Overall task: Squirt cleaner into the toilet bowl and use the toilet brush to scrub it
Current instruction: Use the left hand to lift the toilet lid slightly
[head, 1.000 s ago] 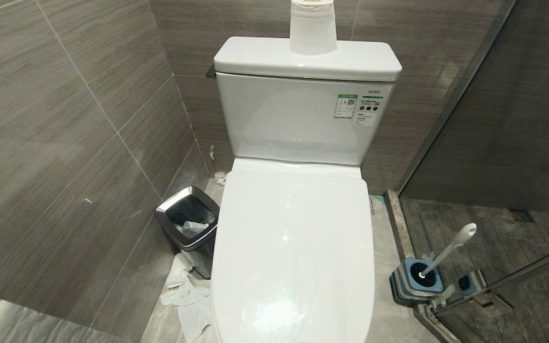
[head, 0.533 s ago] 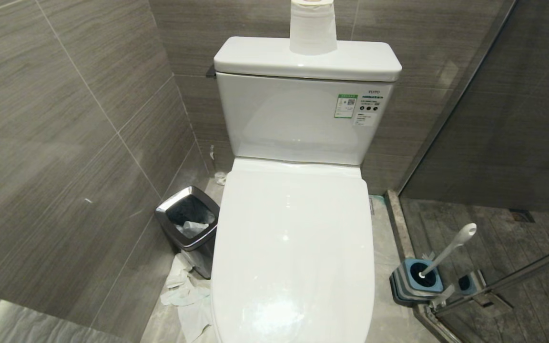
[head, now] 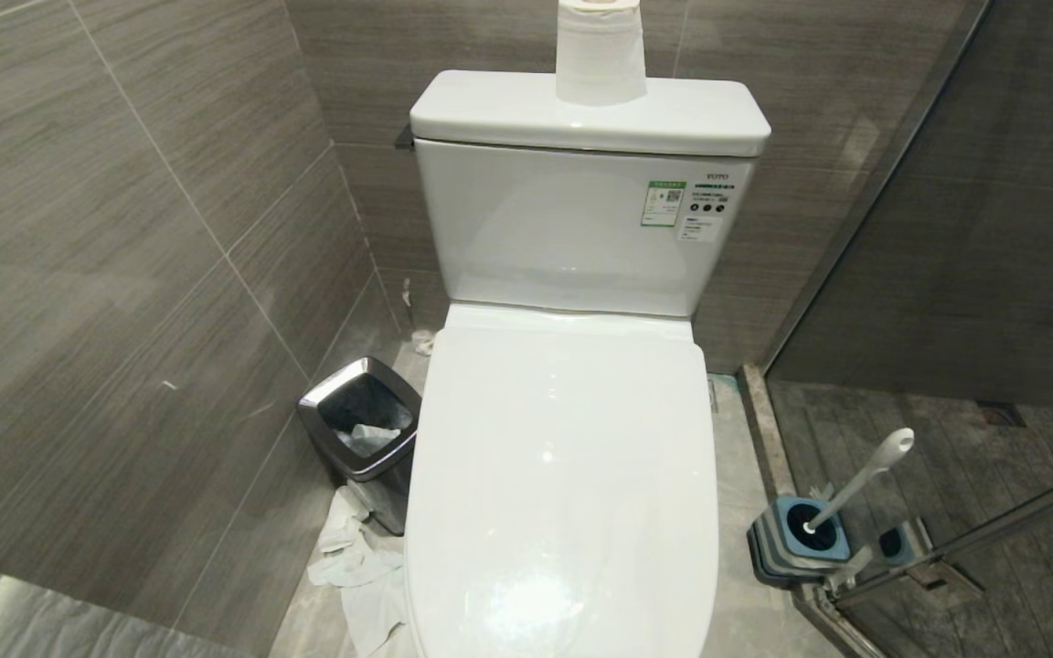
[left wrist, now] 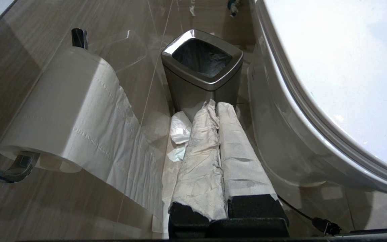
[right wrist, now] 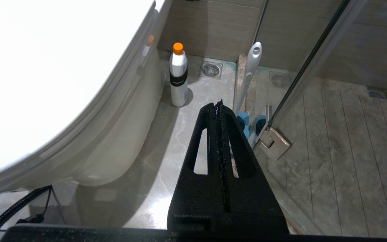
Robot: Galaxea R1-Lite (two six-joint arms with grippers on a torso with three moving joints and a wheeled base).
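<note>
- Head view: the toilet bowl has its lid down; neither arm shows here.
- The left gripper, its paper-wrapped fingers pressed together and holding nothing, hangs beside the bowl's outer wall, with the steel bin just beyond its tips.
- The right gripper is also closed tight and empty; the toilet brush stands in its blue holder just past the fingertips, and a white bottle with an orange cap is farther off beside the bowl.
</note>
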